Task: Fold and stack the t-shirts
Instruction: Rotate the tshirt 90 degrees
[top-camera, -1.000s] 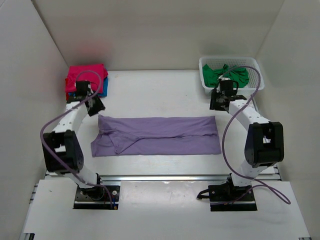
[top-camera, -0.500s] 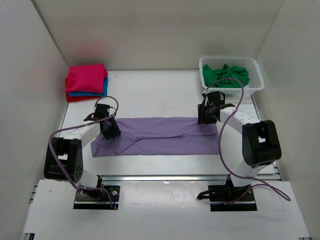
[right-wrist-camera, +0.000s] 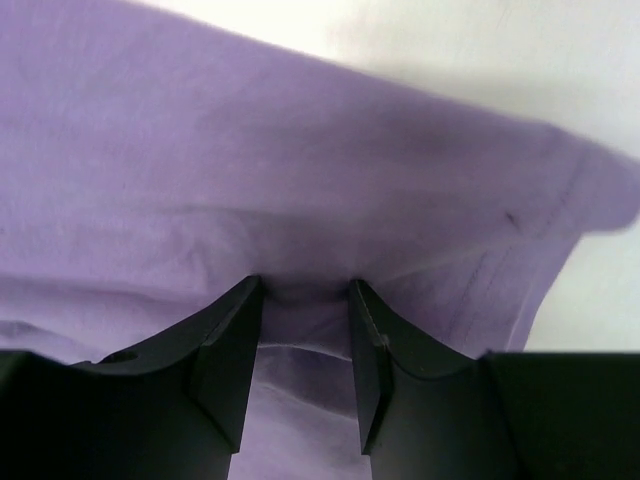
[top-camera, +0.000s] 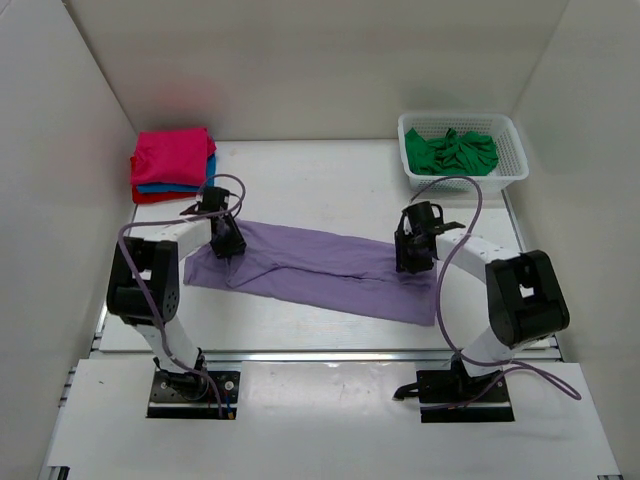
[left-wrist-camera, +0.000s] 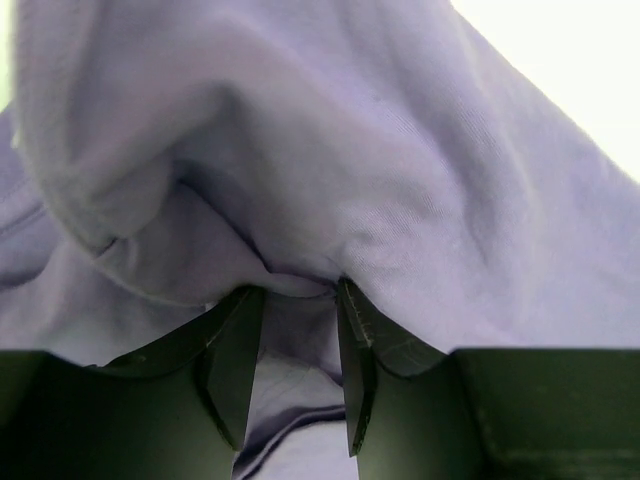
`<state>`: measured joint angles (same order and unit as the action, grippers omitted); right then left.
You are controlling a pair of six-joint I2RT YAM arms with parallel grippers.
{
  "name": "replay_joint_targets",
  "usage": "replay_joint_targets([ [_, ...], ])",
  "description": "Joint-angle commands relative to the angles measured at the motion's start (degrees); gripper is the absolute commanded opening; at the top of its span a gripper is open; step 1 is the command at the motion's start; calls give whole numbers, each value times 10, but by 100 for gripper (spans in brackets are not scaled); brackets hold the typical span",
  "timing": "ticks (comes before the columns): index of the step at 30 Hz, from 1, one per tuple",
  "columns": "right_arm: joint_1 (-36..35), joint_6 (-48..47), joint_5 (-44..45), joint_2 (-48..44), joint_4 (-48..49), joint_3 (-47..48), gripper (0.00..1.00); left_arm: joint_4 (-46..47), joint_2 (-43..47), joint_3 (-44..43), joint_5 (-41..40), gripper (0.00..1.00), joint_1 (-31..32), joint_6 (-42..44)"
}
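Observation:
The lilac purple t-shirt (top-camera: pixel 320 268) lies as a long folded band across the middle of the table, slanting down to the right. My left gripper (top-camera: pixel 228 246) is closing on its far left edge, with cloth bunched between the fingers in the left wrist view (left-wrist-camera: pixel 300 292). My right gripper (top-camera: pixel 409 262) is part open on its right end, also seen in the right wrist view (right-wrist-camera: pixel 305 290). The magenta t-shirt (top-camera: pixel 172 157) tops a folded stack over the blue (top-camera: pixel 209 172) and red (top-camera: pixel 150 196) ones at the far left. The green t-shirt (top-camera: pixel 455 152) lies crumpled in the basket.
A white lattice basket (top-camera: pixel 465 177) stands at the far right corner. White walls close in the table on the left, back and right. The arm bases and a rail sit at the near edge.
Both grippers came down from the far side onto the lilac t-shirt's far edge. The shirt has since shifted and now slants, its far edge pulled inward.

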<state>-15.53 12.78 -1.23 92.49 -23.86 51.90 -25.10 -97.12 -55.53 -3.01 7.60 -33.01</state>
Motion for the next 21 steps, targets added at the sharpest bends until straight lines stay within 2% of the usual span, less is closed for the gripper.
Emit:
replay_joint_targets([
  [1,-27,41,11,-39,-53,-40,37,22,-59,-32,-9,46,10,4],
  [9,-122,112,11,-130,-75,-118,37,-44,-234,-290,1,47,57,41],
  [12,-143,141,-6,-156,-64,-138,38,-132,-328,-445,17,47,71,53],
  [14,-177,165,-20,-157,-44,-144,38,-194,-427,-622,27,47,78,60],
  [15,-198,179,-20,-146,-34,-142,37,-250,-491,-745,28,47,84,66],
  [16,-208,182,-24,-145,-30,-141,38,-314,-524,-819,34,47,87,66],
  [17,-224,196,-22,-130,-20,-135,38,-373,-611,-996,49,46,89,59],
  [18,-247,211,-27,-117,-9,-129,37,-353,-637,-1025,88,44,85,55],
  [19,-256,218,-27,-110,-1,-116,38,-286,-597,-909,106,44,79,44],
  [20,-280,221,-28,-94,1,-116,37,-247,-584,-874,115,44,78,45],
  [21,-292,227,-40,-78,19,-104,38,-246,-582,-867,106,45,81,52],
])
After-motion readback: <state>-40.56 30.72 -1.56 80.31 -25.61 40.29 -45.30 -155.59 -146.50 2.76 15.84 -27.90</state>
